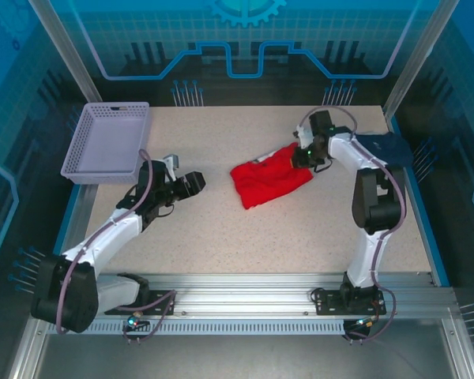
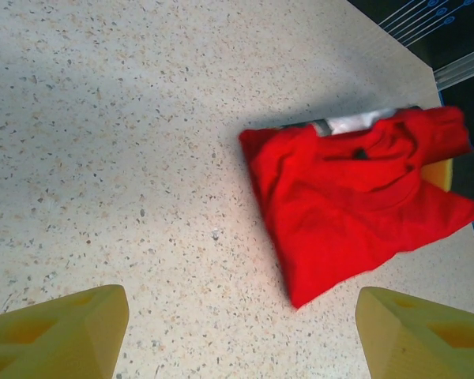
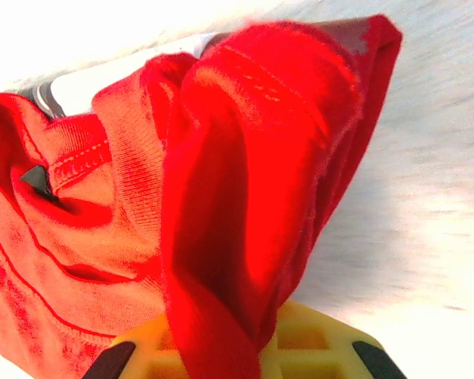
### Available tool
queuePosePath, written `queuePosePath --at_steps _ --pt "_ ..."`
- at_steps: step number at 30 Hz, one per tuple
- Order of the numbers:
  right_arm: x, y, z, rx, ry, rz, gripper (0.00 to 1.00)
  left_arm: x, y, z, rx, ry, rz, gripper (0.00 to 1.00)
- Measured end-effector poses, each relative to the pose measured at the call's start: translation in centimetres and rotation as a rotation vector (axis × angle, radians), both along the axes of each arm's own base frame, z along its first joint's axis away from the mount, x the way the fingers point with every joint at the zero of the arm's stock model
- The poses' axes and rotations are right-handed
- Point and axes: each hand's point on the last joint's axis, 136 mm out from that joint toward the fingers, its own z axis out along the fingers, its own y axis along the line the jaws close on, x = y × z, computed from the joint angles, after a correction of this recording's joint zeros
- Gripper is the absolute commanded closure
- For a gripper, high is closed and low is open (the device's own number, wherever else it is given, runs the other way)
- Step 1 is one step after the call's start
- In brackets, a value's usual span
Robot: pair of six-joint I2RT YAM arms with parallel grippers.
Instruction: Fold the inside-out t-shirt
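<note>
Top external view: your left jaws stand wide and empty over the table (image 1: 221,237). Beyond them the t-shirt (image 1: 268,183) lies mid-table in a compact folded bundle. Farthest, the right jaws pinch its far edge. Most folding looks done.

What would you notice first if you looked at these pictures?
The bright red t-shirt, folded up in the middle of the speckled table, grabs the eye first. The right gripper is pinching its far right corner, while the left gripper is open to the shirt's left. A lavender basket sits at the far left corner.
</note>
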Motion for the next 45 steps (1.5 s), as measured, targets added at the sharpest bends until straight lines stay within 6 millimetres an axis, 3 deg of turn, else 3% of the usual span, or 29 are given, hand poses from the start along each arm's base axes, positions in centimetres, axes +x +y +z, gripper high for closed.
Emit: queuePosePath --at_steps 6,16,25,38,41,45 --pt "2.0 -6.5 5.8 -0.306 -0.129 -0.049 1.0 -0.7 0.1 0.4 0.002 0.004 -0.002 0.23" --pt "4.0 -15.0 11.6 -0.619 -0.2 -0.137 1.0 -0.8 0.2 0.4 0.003 0.005 -0.002 0.23" --pt "5.8 -19.5 12.3 -0.744 -0.179 -0.212 1.0 -0.6 0.1 -0.1 0.015 0.015 -0.009 0.23" --pt "5.3 -25.4 14.1 -0.759 -0.176 -0.371 1.0 -0.1 0.0 -1.4 0.026 0.056 -0.012 0.23" --pt "5.7 -26.8 13.7 -0.789 -0.165 -0.408 1.0 0.1 0.0 -1.5 0.027 0.062 -0.012 0.23" --pt "6.2 -28.2 11.7 -0.838 -0.115 -0.432 1.0 0.2 -0.1 -1.2 0.025 0.055 -0.012 0.24"
